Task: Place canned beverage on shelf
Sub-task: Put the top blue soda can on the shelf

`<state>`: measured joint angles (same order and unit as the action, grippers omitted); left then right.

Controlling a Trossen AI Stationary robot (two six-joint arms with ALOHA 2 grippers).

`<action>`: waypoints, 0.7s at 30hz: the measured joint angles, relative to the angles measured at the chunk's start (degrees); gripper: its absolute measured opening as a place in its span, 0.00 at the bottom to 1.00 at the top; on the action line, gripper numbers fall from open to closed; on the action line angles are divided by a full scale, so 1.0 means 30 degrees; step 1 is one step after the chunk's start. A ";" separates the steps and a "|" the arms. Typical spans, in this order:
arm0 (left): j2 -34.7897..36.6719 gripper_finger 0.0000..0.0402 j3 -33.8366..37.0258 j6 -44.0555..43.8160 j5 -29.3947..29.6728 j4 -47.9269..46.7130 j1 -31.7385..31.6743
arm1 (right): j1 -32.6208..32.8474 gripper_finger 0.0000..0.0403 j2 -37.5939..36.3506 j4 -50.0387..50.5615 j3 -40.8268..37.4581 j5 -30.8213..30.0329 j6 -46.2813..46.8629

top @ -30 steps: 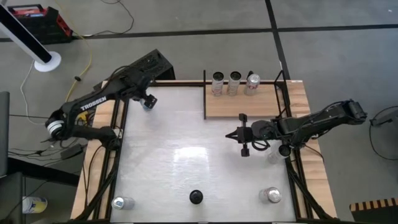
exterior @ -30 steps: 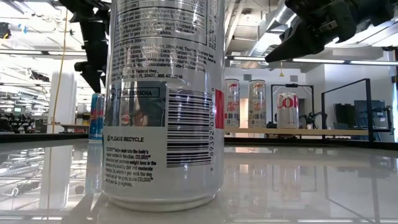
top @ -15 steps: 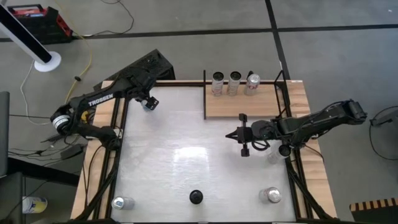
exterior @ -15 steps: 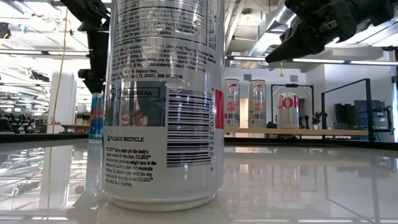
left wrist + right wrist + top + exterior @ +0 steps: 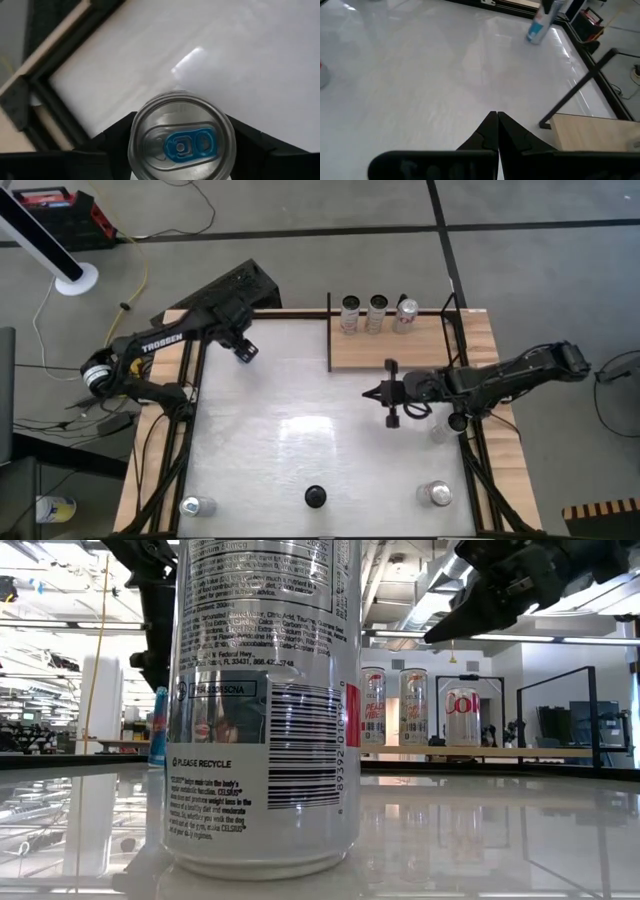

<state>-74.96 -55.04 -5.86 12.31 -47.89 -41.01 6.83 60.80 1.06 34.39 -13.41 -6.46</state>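
Blue-tabbed can (image 5: pixel 181 144) at the bench's (image 5: pixel 300 430) far-left corner now sits between the left gripper's (image 5: pixel 243 349) closing fingers, well apart from the shelf (image 5: pixel 400 348); right gripper (image 5: pixel 392 394) waits pinched together.

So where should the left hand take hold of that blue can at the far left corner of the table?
Around the middle of its round side wall, coming straight down from above. The blue can stands upright, and the left hand is already over it with a finger on either side of the lid. The wall is straight and smooth, so a mid-height squeeze should hold.
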 joint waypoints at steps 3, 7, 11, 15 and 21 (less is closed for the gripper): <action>0.0015 0.55 -0.0009 -0.0628 -0.1130 -0.0014 0.1071 | -0.0529 0.06 0.0000 -0.0006 0.0000 0.0000 0.0000; 0.0022 0.55 -0.0009 -0.1746 -0.1732 0.0257 0.3608 | -0.1341 0.06 0.0022 -0.0445 0.0007 0.0307 -0.0007; -0.0031 0.55 -0.0273 -0.2998 -0.2422 0.0990 0.6735 | -0.2022 0.06 0.0446 -0.1928 0.0015 0.1685 -0.0022; -0.0044 0.55 -0.1334 -0.3794 -0.2314 0.1841 0.9681 | -0.2302 0.06 0.1309 -0.4745 0.0022 0.2856 -0.0375; -0.0036 0.55 -0.3517 -0.3791 -0.1660 0.2285 1.2919 | -0.2275 0.11 0.3841 -0.9305 0.0165 0.5553 -0.1307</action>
<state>-75.07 -65.59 -17.24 7.33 -41.04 -2.25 0.01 72.32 -26.85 34.89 3.25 -10.38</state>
